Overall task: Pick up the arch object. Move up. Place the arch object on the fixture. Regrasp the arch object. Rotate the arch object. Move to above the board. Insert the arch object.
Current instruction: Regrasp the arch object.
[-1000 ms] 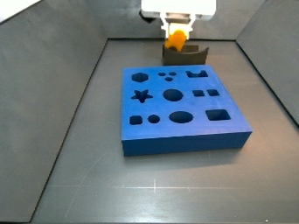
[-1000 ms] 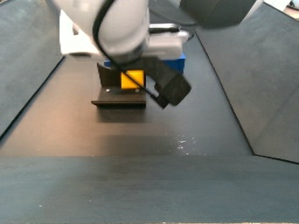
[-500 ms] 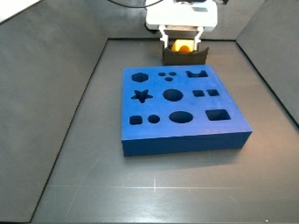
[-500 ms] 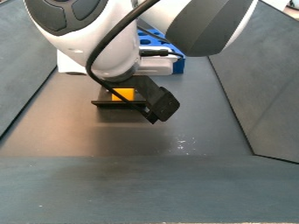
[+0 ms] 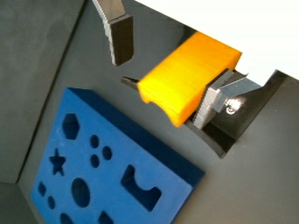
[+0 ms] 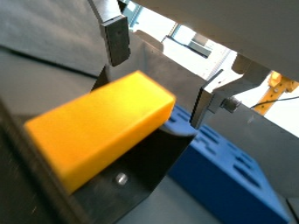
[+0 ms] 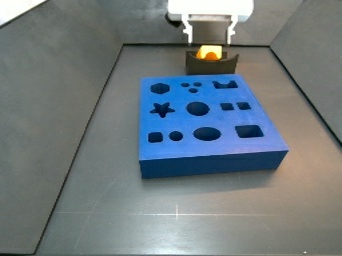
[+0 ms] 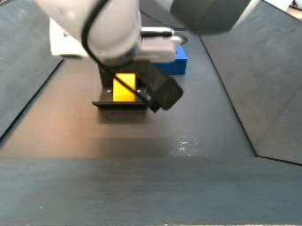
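- Lay in the centre of a side view, filling the middle of the floor: the board (image 7: 210, 125), blue, holes facing up; showed only as a blue corner at upper centre in a side view (image 8: 172, 63).
- Sat at the top centre of a side view, just behind the board's far edge: the arch object (image 7: 209, 53), resting on the fixture (image 7: 214, 65); seen left of centre on the dark fixture (image 8: 119, 101) in a side view.
- Hung over the arch object (image 5: 187, 74) in both wrist views: the gripper (image 5: 170, 72), spread wide; silver fingers (image 5: 118, 33) stood apart from the yellow-orange block (image 6: 100, 125) on either side, touching nothing.
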Motion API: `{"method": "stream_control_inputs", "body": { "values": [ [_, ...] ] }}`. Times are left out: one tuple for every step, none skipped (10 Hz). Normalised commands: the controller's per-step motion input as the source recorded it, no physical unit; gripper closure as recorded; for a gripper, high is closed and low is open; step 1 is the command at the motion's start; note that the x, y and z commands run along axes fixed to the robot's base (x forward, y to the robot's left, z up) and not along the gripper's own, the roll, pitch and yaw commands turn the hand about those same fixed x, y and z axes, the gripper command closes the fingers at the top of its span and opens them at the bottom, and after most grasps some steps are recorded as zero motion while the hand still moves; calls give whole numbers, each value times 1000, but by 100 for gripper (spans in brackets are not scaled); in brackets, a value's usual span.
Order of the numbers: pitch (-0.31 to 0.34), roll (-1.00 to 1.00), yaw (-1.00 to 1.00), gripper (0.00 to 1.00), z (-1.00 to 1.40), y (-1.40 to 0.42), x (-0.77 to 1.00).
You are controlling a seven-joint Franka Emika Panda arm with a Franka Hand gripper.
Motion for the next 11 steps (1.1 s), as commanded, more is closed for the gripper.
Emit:
{"method": "stream_control_inputs", "body": {
  "values": [
    [70, 36, 19, 0, 1000, 6, -25],
    [87, 35, 4, 0, 926, 9, -27],
    [94, 36, -9, 0, 787, 8, -28],
    [95, 37, -24, 0, 647, 7, -29],
    [85, 39, -39, 0, 462, 4, -26],
    [53, 1000, 27, 0, 1000, -801, 118],
    [51, 1000, 26, 0, 943, -853, 126],
    [45, 1000, 26, 0, 764, -722, 49],
    [39, 1000, 25, 0, 601, -577, -11],
    [36, 1000, 25, 0, 484, -483, -35],
    [30, 1000, 24, 0, 237, -285, -49]
  ]
}}
